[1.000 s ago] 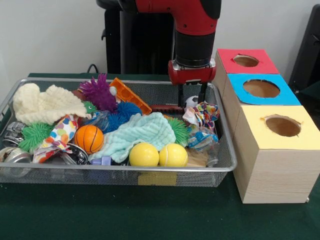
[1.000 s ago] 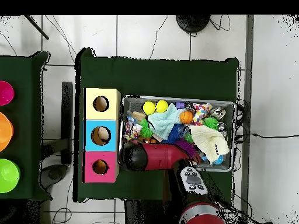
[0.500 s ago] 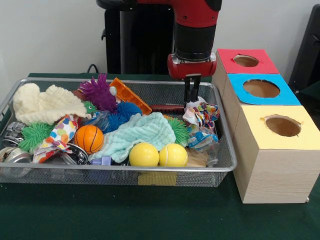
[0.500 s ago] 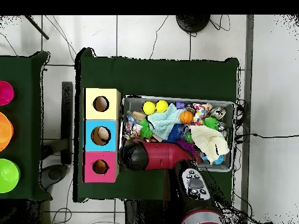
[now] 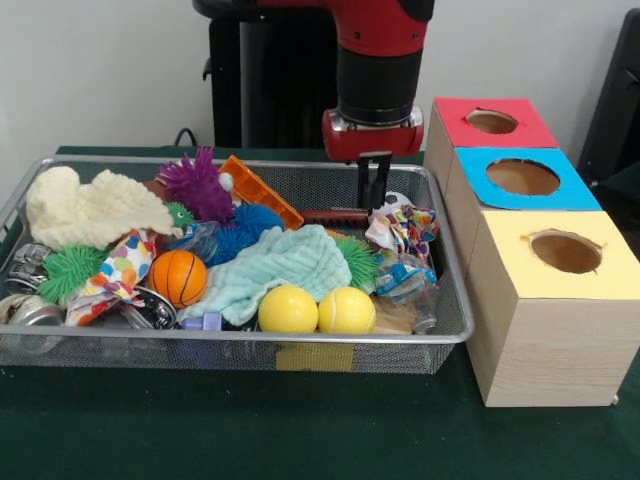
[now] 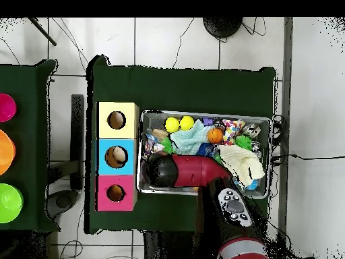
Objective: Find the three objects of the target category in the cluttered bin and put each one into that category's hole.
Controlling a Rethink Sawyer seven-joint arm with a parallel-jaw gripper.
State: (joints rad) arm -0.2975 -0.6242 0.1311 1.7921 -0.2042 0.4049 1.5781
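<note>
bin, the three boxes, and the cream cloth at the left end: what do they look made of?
Bin: metal wire mesh, silvery, see-through walls with a solid rim.
Boxes: light wood, visible grain on the sides; tops look like matte coloured paper or card, the holes' edges rough.
Cream cloth: soft knit or chenille, bumpy texture, likely a textile.

The bin [image 5: 300, 355] is silvery wire mesh. The boxes [image 5: 545, 335] are pale matt wood with coloured paper-like tops. Two yellow balls [image 5: 288, 310] look smooth and slightly glossy; the orange ball [image 5: 179, 277] is matt and ribbed. The mint cloth [image 5: 280, 265] and cream cloth [image 5: 85, 210] are nubbly fabric. A matt green cloth covers the desk [image 5: 200, 430].
</note>
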